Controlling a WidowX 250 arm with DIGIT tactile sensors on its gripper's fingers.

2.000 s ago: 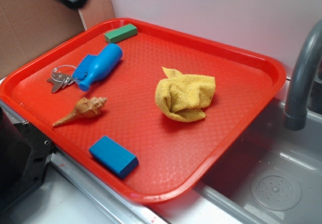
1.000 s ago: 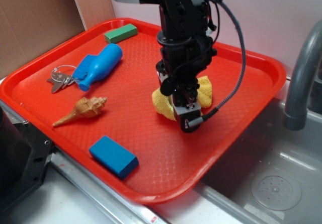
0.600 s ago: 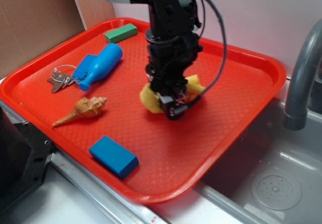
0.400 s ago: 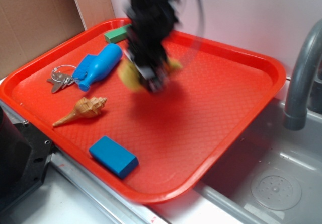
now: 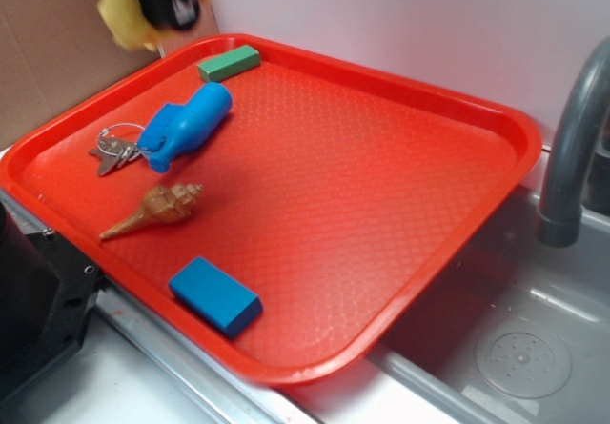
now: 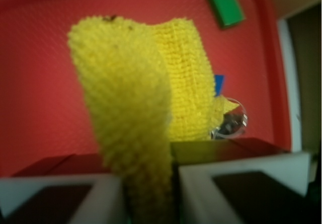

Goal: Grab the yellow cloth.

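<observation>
Dangling below the gripper (image 6: 148,194), the yellow cloth (image 6: 136,108) is pinched between its two fingers (image 6: 241,183). It hangs clear above the red tray (image 5: 515,148).

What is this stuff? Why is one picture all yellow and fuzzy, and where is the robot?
These are two cameras looking at one robot arm. One camera stands off to the side and sees the red tray. On it lie a blue bottle, some keys, a seashell, a blue block and a green block. The robot's tool is blurry at the top left corner, lifted above the tray. The other camera rides on the robot's wrist, right behind the tool. That is why it looks so yellow: the tool is pinching the yellow cloth, which hangs in front of the lens.
</observation>
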